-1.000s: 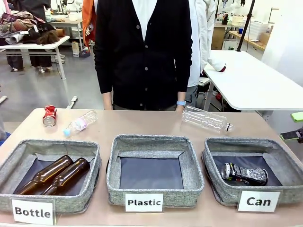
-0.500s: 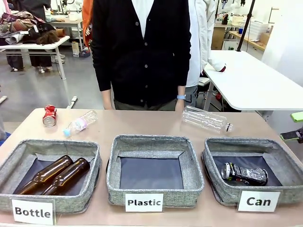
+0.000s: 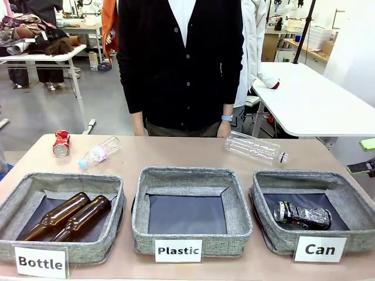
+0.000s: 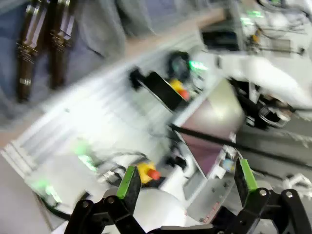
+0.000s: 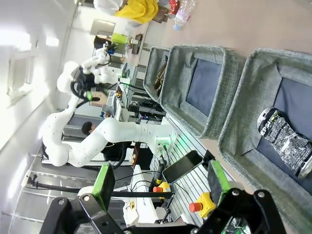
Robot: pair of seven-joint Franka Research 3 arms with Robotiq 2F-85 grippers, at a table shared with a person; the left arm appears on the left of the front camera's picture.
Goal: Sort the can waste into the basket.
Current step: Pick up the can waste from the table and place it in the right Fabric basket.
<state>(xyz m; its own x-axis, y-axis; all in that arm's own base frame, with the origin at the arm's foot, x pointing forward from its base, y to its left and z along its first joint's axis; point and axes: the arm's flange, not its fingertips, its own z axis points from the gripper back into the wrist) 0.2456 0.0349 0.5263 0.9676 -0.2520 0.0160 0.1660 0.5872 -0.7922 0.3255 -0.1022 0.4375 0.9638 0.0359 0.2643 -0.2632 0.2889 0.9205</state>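
Front view, we see blk-silver can [image 3: 302, 215] lying in Can basket [image 3: 275, 237], red can [image 3: 61, 143] on table [image 3: 187, 155] far left, our left gripper [image 4: 187, 178] & right gripper [image 5: 161, 180] both spread wide, empty

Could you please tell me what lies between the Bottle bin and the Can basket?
In the front view, the Plastic bin stands between the Bottle bin and the Can basket.
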